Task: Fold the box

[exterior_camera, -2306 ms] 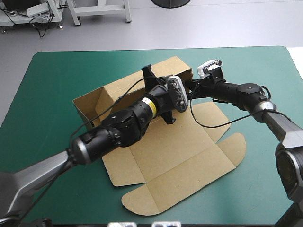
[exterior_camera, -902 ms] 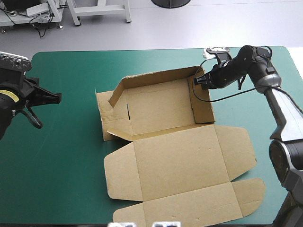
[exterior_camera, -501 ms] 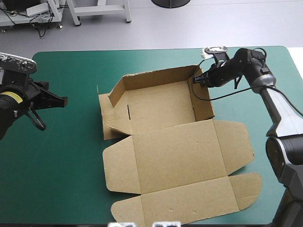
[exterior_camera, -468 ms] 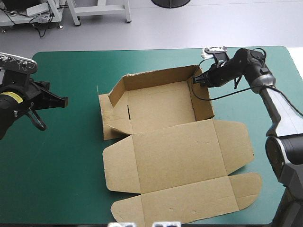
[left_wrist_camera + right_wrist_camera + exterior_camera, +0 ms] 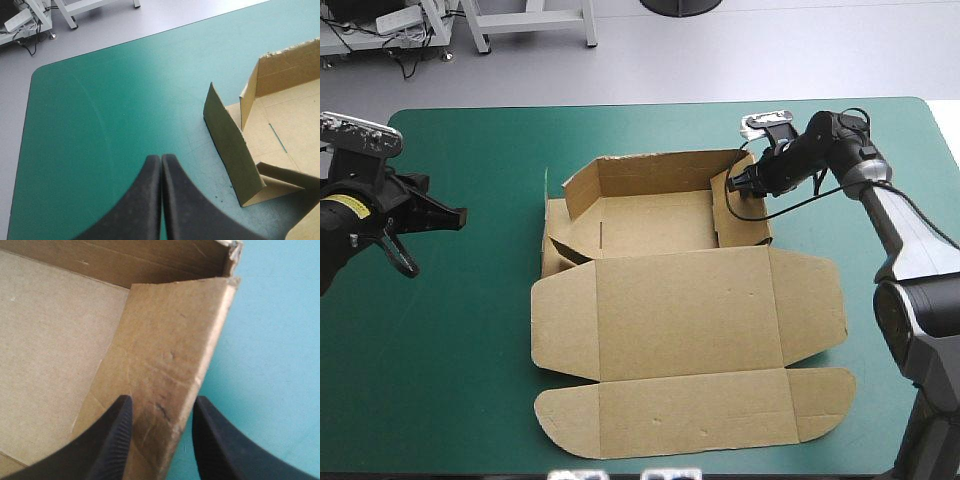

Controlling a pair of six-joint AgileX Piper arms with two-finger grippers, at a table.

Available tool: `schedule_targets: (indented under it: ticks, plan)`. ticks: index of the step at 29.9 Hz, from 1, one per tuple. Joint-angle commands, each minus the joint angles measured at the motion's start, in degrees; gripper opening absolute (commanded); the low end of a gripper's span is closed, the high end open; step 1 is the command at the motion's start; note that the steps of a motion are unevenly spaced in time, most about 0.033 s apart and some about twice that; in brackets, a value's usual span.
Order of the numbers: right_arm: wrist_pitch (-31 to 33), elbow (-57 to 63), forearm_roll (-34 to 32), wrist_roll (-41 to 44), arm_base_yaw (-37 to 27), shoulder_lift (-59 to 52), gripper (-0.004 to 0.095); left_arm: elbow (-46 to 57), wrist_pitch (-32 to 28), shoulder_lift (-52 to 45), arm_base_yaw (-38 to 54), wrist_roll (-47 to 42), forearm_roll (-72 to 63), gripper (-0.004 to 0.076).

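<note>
One brown box (image 5: 680,300) mid-table, tray walls up, lid flat twd near edge.
R gripper (image 5: 732,186) opening around tray's right wall, board betw. its fingers; L gripper (image 5: 458,214) pressed closed, empty, over teal-green cover (image 5: 450,380), well left of box.

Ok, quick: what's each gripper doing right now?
Left gripper: shut, holding nothing, over the teal-green cover.
Right gripper: opening around the box's right side wall.
</note>
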Motion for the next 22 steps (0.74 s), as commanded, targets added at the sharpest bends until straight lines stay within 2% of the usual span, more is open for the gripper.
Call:
schedule_targets:
  ticks: [1, 6, 13, 15, 17, 22]
  plan:
    - [-1.54, -2.92, 0.60, -0.63, 0.00, -3.44, 0.0408, -1.72, -3.39, -0.98, 0.09, 0.13, 0.01, -0.0002]
    - [1.48, -8.93, 0.04, -0.63, 0.00, -3.54, 0.0405, -1.72, -3.39, -0.98, 0.09, 0.18, 0.01, -0.0002]
    - [11.82, -23.00, -6.27, 0.34, 0.00, -3.54, 0.0405, -1.72, -4.19, -0.98, 0.09, 0.42, 0.25, -0.0002]
    - [15.78, -26.52, -6.90, 6.59, 0.00, -3.54, 0.0405, -1.72, -4.49, -0.98, 0.09, 1.11, 0.25, -0.0002]
    - [15.78, -27.17, -6.29, 12.28, -0.11, -4.13, 0.0405, -1.72, -4.63, -0.98, 0.09, 1.38, 0.25, -0.0002]
    - [15.78, -24.53, 0.68, 12.42, -0.11, -4.50, 0.0405, -1.72, -4.63, -0.98, 0.09, 1.79, 0.25, -0.0002]
